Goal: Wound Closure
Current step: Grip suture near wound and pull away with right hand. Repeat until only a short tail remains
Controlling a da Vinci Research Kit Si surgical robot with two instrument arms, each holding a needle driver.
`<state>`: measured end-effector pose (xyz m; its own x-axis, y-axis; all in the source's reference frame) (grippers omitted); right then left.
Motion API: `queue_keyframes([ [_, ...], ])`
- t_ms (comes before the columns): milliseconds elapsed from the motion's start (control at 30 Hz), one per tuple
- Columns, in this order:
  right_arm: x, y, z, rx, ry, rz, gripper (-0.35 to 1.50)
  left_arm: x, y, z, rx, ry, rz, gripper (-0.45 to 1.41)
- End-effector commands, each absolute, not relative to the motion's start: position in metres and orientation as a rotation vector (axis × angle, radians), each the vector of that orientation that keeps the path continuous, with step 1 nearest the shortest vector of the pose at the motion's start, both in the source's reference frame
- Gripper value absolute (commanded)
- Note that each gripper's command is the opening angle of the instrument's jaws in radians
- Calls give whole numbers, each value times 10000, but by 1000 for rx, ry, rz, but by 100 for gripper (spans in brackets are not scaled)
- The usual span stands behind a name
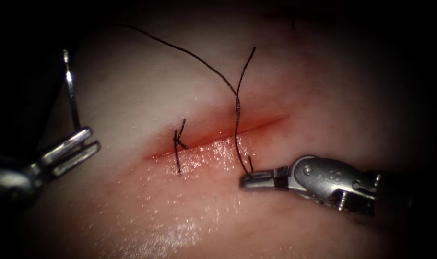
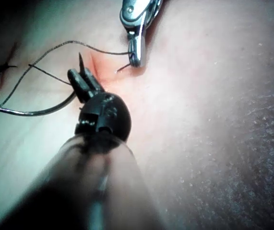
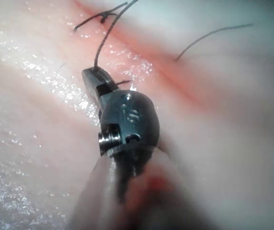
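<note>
The right claw [image 1: 251,181] sits clamped on the thread [image 1: 237,125] just below the cut [image 1: 218,136], jaws pressed together. Out on the left, the left claw [image 1: 79,146] grips the curved steel needle [image 1: 71,91] near one end, clear of the tissue [image 1: 132,86]. A steady, gentle pull looks wisest here, as the glistening, soft tissue could tear. A finished knot [image 1: 179,142] with short dark tails sits across the cut's left part.
</note>
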<state>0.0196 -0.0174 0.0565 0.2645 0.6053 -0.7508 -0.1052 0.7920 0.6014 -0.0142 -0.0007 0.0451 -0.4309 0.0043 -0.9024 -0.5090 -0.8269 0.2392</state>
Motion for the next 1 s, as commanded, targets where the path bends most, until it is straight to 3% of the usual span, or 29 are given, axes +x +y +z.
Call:
queue_keyframes([
  [33, 204, -176, 569, 488, 1221, 503, -35, -147, -5, 456, -1457, 709, 2312, -45],
  [233, 203, -178, 562, 492, 1228, 470, -35, -150, -14, 468, -1454, 679, 2339, -45],
  [300, 203, -175, 562, 488, 1231, 470, 56, -150, -17, 472, -1454, 673, 2343, -45],
  [367, 200, -173, 562, 491, 1240, 470, 115, -150, -21, 475, -1454, 664, 2350, -45],
  [400, 194, -172, 562, 495, 1242, 467, 122, -149, -22, 476, -1454, 661, 2357, -45],
  [733, 120, -134, 556, 498, 1217, 507, 122, -121, -33, 478, -1457, 644, 2364, -45],
  [1000, 86, -80, 565, 589, 1244, 890, 110, -144, -41, 479, -1613, 590, 2372, -45],
])
